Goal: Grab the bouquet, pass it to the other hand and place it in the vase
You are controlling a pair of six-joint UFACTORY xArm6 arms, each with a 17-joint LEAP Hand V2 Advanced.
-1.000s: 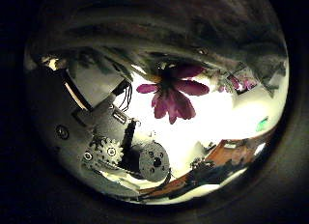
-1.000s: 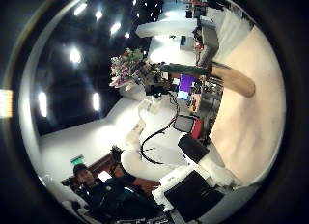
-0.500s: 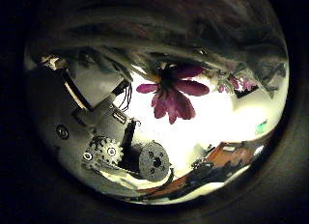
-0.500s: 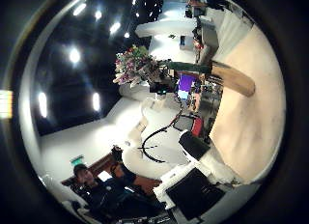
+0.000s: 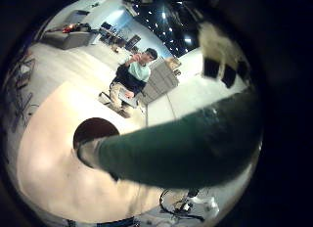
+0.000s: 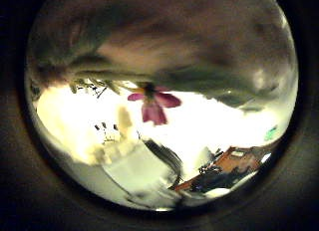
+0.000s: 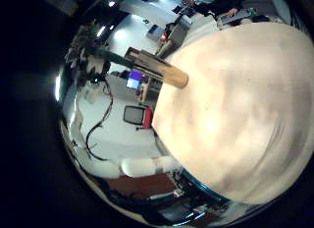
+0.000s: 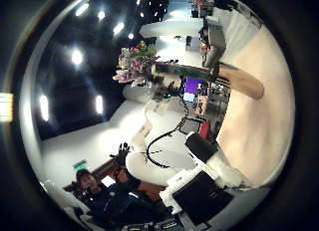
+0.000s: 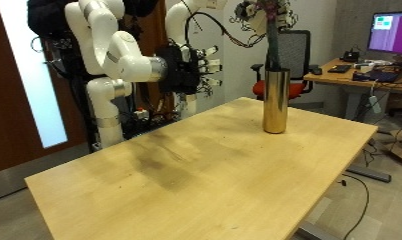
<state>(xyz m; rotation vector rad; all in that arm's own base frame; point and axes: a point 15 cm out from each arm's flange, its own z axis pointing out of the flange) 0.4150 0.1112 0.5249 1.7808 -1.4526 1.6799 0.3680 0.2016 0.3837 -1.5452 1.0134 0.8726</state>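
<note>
Two steps are judged done. The green-wrapped, pink-flowered bouquet (image 9: 273,35) is being let go by the left hand (image 5: 220,56), its stem tip at the tall bronze metal vase (image 9: 274,98)'s mouth. Release is under way. The right hand (image 9: 188,72) is well apart; its fingers are open.

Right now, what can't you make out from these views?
- Left hand: cut off by the outside view's top edge.
- Stem end: hidden by the vase wall.
</note>
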